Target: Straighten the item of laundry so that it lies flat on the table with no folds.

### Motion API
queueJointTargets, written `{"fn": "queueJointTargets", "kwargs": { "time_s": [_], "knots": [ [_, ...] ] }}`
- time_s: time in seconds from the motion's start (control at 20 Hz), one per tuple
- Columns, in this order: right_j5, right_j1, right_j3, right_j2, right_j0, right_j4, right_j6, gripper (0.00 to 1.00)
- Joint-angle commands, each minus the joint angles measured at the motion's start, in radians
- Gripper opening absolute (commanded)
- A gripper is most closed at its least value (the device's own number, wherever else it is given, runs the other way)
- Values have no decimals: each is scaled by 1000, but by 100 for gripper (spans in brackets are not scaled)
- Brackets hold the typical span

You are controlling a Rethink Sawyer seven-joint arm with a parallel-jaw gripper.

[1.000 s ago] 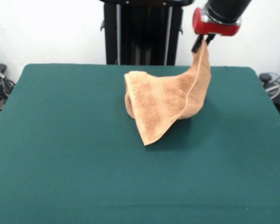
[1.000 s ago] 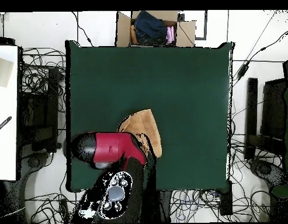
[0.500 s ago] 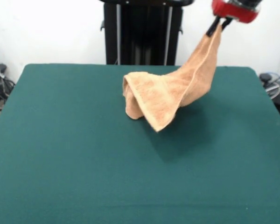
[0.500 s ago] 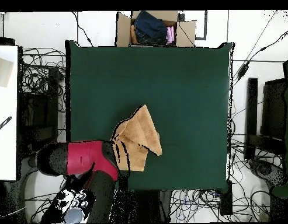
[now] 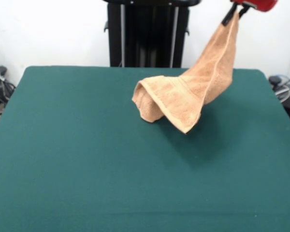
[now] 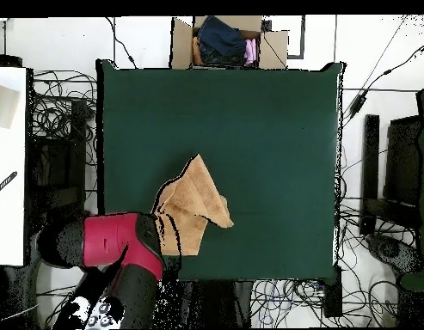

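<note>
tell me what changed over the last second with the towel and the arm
The red and black gripper kept its pinch on one corner of the orange-tan terry towel and rose up and to the right in the front view, stretching that corner taller and dragging the folded lower part rightward. The dark green felt table stayed put; the towel is still folded.

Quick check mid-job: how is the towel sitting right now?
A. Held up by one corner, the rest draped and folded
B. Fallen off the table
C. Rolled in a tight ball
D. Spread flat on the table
A: the hand grips the towel by its top corner, the rest hanging folded over the table.
</note>
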Motion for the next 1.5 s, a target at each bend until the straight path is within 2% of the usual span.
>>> {"fn": "queueJointTargets", "kwargs": {
  "time_s": [0.05, 0.35, 1.15, 1.25, 1.4, 1.5],
  "knots": [
    [-44, 16, 49, 21, -33, 58, 268, 0],
    [-113, 11, 89, 40, -66, 64, 233, 0],
    [-124, 5, 97, 51, -87, 71, 216, 0],
    [-145, -31, 132, 62, -124, 101, 188, 0],
    [-116, -97, 187, 107, -243, 142, 35, 0],
    [-67, -111, 180, 128, -314, 129, -62, 0]
  ]
}}
